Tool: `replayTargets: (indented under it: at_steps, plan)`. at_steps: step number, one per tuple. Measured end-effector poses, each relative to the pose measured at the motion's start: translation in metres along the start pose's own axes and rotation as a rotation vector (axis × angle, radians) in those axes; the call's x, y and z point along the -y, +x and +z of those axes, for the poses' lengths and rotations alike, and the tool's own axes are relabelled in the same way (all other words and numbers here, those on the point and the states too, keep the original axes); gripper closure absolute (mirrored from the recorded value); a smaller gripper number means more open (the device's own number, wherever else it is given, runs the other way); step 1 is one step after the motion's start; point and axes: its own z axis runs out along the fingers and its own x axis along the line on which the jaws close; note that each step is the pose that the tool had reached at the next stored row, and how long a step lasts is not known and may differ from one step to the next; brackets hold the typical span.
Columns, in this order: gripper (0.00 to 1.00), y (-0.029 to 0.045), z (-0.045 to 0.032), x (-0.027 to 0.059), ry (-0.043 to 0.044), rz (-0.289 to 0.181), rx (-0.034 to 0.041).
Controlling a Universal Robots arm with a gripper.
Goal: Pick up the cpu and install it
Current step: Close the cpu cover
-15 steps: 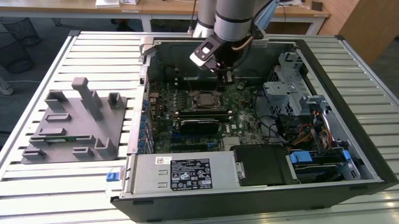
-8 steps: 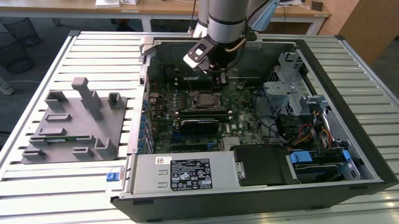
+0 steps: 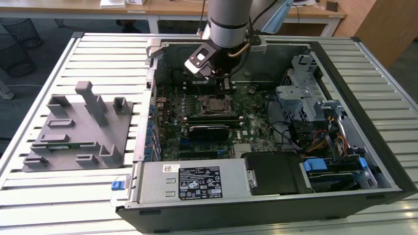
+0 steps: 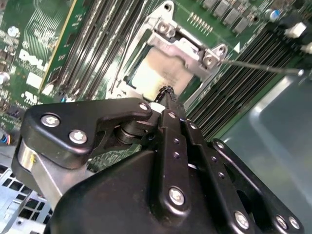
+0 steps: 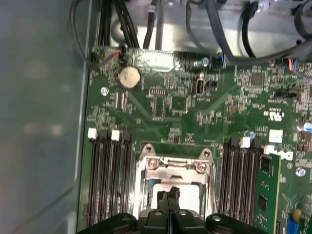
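Gripper [image 5: 168, 194] status: my black fingers closed tip to tip, nothing held | small flat square silvery cpu [image 5: 191, 197] lies flat in the steel socket frame [image 5: 173, 163], directly under my tips | exterior view: socket at 6 o'clock from me.

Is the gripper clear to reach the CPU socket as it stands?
Likely yes. The gripper hangs right over the socket, with nothing between them; the memory slots sit off to either side.
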Motion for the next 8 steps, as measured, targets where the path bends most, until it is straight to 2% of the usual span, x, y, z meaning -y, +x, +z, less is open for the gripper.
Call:
replayTargets:
  at_steps: [8]
  plan:
    - [0.89, 0.0009, 0.0037, 0.0148, 0.0000, 0.000, -0.0001]
